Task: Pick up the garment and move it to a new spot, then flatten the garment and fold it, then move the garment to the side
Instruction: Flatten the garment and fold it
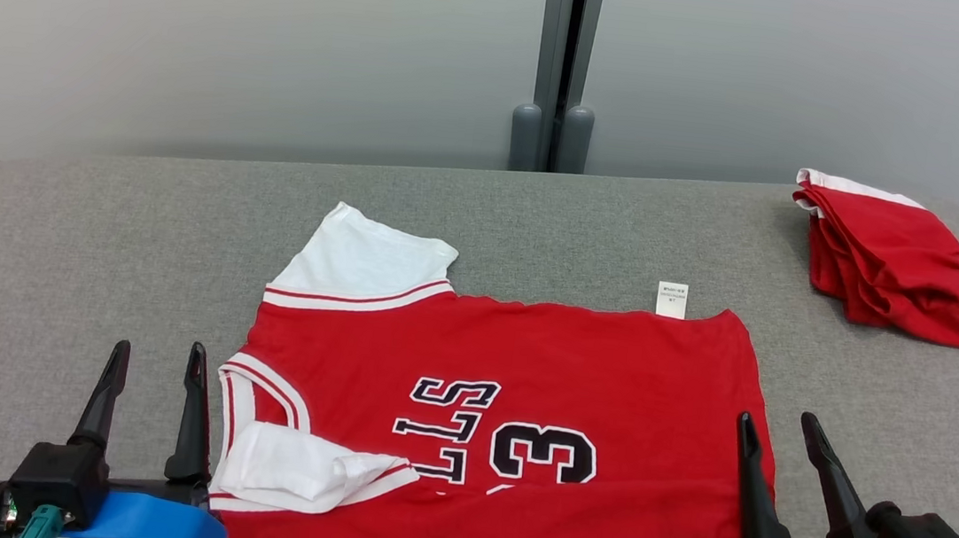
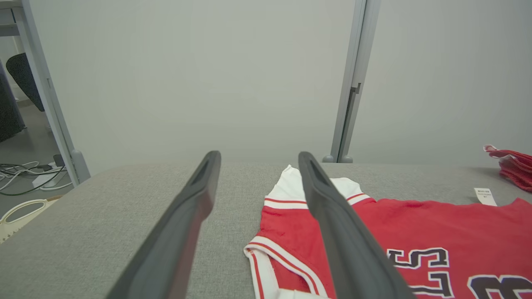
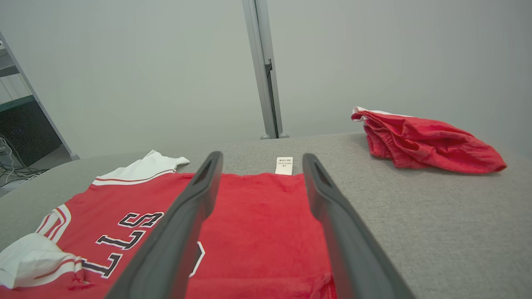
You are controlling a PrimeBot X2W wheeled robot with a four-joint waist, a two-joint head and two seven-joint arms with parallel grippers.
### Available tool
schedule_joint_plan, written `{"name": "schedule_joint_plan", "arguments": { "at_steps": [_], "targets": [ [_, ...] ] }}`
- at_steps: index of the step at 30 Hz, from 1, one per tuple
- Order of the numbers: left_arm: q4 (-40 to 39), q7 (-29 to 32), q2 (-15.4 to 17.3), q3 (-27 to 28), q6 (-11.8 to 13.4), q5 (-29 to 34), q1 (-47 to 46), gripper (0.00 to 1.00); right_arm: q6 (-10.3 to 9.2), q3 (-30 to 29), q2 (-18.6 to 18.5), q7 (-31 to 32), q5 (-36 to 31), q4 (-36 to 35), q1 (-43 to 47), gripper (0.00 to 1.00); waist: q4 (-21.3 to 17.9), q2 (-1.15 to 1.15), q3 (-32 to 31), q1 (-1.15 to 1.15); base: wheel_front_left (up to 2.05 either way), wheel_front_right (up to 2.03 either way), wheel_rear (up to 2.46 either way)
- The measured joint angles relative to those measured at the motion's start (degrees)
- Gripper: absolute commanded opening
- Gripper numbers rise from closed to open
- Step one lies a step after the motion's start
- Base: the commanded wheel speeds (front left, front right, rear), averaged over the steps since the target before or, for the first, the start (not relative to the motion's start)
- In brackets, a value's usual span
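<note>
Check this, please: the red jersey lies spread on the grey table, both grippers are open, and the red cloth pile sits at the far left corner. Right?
One error: the red cloth pile sits at the far right corner of the grey table, as the head view shows. The red jersey lies spread; left gripper and right gripper are open.

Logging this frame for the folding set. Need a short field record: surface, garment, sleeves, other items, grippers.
surface: grey table
garment: red jersey, spread out, print up, collar toward the robot's left
sleeves: far sleeve flat; near sleeve folded onto the body
tag: white label sticking out past the far edge
other: red bundle, far right, apart from the jersey
grippers: left gripper open, empty; right gripper open, empty
</note>
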Motion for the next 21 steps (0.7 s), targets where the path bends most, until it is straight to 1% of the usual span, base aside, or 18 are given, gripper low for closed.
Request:
{"name": "schedule_joint_plan", "arguments": {
  "at_steps": [10, 21],
  "targets": [
    [1.8, 0.0, -1.4, 2.2, -1.8, 2.0, 0.0, 1.00, 0.00, -0.7, 0.2, -0.1, -0.7, 0.4, 1.0, 1.00, 0.5, 0.00, -0.2, 0.00, 0.00, 0.00, 0.00],
    [2.3, 0.0, -2.2, 3.9, -2.8, 3.9, 0.0, 1.00, 0.00, -0.8, 0.3, -0.1, -0.6, 0.8, 1.2, 1.00, 0.4, 0.00, -0.2, 0.00, 0.00, 0.00, 0.00]
  ]
}}
